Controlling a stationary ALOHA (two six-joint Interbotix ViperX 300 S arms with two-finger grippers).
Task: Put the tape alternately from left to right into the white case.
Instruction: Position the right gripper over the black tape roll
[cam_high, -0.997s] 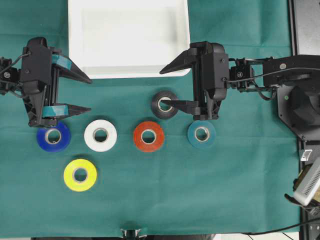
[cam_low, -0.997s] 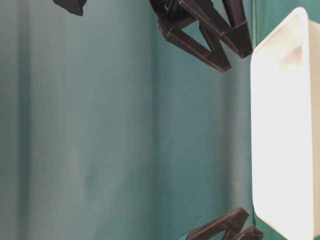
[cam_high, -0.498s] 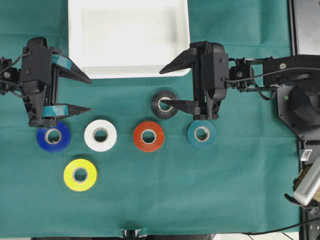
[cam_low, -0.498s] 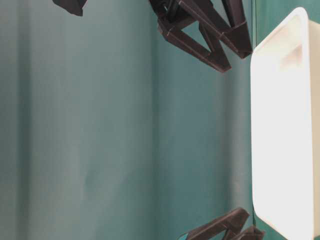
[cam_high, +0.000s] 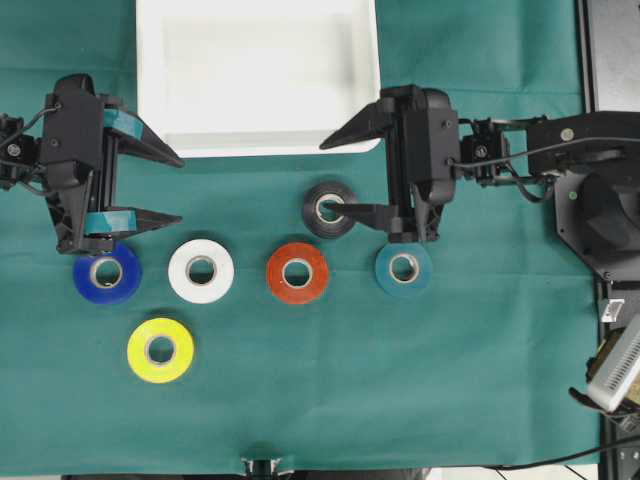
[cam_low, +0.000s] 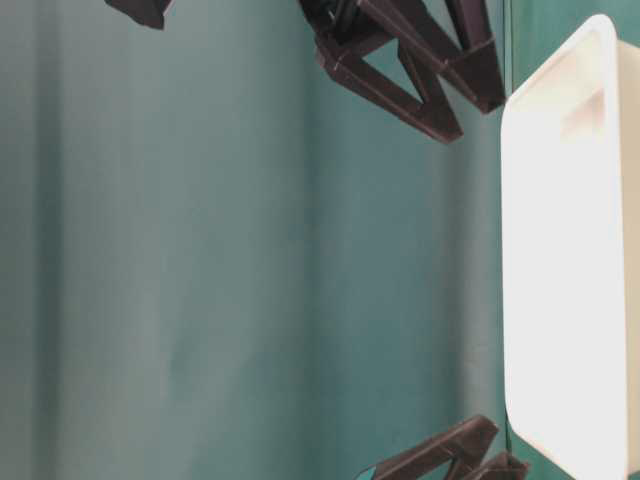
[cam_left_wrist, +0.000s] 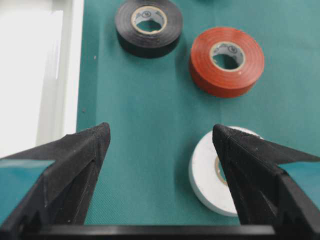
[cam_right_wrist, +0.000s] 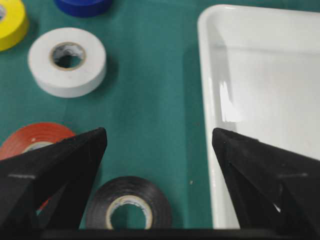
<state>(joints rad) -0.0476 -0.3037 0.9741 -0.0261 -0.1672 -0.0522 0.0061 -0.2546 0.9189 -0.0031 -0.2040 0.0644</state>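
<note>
Hanging with wide jaws and gripping nothing, the right gripper (cam_high: 337, 174) has the black roll (cam_high: 329, 208) at its 6 o'clock; the left gripper (cam_high: 167, 188) gapes too, blue roll (cam_high: 106, 271) at 7; white (cam_high: 201, 270), red (cam_high: 297, 272), teal (cam_high: 404, 268) and yellow (cam_high: 160, 349) rolls lie lower; the white case (cam_high: 258, 146) sits at 12, holding no rolls.

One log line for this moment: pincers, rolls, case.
left pincer: open, holds nothing | right pincer: open, holds nothing | rolls: all six on cloth | case: no rolls inside
</note>
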